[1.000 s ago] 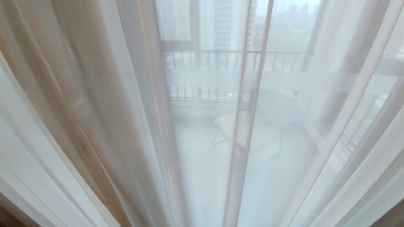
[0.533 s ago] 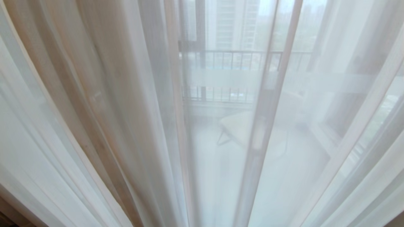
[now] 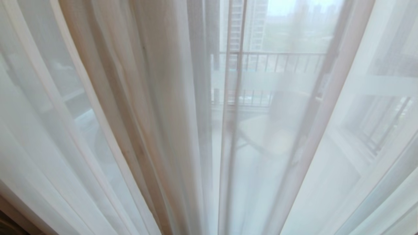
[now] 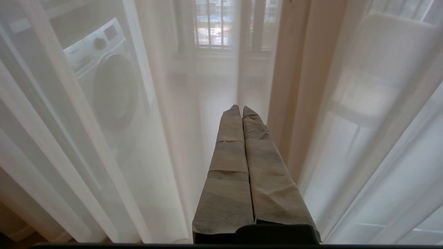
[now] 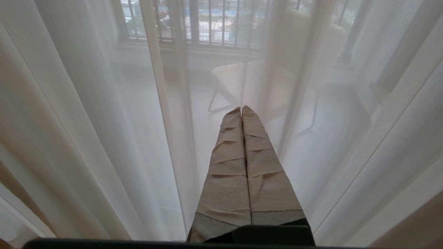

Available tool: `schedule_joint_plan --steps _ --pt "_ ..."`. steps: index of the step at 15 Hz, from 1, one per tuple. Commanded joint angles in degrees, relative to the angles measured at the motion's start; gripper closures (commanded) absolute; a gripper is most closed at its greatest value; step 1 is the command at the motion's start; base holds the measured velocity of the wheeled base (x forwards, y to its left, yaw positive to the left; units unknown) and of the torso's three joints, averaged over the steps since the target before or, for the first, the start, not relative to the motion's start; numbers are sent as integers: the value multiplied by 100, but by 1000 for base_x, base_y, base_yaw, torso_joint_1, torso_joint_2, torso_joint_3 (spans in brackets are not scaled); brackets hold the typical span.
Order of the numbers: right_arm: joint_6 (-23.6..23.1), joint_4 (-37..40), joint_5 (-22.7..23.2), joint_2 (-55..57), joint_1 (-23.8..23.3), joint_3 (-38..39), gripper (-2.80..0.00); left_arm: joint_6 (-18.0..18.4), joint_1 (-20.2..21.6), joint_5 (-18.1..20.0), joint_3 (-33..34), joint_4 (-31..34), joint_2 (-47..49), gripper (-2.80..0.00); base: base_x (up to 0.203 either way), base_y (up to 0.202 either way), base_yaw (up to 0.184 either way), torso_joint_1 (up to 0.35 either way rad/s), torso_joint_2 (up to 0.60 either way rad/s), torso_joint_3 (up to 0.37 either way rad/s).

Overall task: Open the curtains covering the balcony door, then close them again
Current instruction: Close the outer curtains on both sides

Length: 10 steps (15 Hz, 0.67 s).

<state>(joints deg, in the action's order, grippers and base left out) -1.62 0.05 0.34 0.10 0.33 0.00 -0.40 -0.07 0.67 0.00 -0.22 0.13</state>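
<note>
The sheers hang drawn across the whole head view, and since a second ago the whole view has slid sideways: the railing and chair behind them now sit further right, so the camera moved, not the fabric. The left pincer and right pincer point at the sheers, each with taped fingers pressed together and holding nothing. Left of the left pincer, a washing machine shows through the sheers.

Sheer white curtains hang drawn — balcony door veiled behind.
</note>
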Motion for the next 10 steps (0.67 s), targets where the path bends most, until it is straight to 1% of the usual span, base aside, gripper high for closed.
schedule_joint_plan --steps 1,5,10 --pt "-5 -1 10 -1 2 0 0 -4 -1 3 0 -4 -13 0 0 192 0 5 4 2" --pt "4 4 9 -1 2 0 0 -4 -1 3 0 -4 -13 0 0 195 -17 4 2 2" --pt "4 4 2 -1 2 0 0 -4 -1 3 0 -13 -13 0 0 200 -116 2 3 2"
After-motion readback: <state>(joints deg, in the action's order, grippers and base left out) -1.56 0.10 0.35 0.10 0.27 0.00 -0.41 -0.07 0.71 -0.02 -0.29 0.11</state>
